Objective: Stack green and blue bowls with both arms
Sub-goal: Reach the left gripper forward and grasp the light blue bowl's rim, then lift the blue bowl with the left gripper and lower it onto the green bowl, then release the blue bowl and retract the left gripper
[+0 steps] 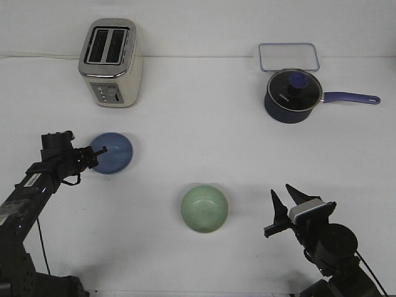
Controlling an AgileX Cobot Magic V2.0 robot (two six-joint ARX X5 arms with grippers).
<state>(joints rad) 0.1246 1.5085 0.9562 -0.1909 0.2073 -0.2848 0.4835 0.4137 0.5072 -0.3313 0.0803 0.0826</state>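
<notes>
Right gripper [288,204], jaws apart, empty, right of green bowl [204,208]. Blue bowl [114,153] sits left and beyond green bowl; left gripper [99,152] at its near-left rim, jaw state unclear. Bowls probably light, rigid, smooth: pinch rim.

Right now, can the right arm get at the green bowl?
Probably yes. The right gripper stands open beside the green bowl, apart from it, with only bare table between them. The blue bowl and the saucepan sit well off that path.
</notes>
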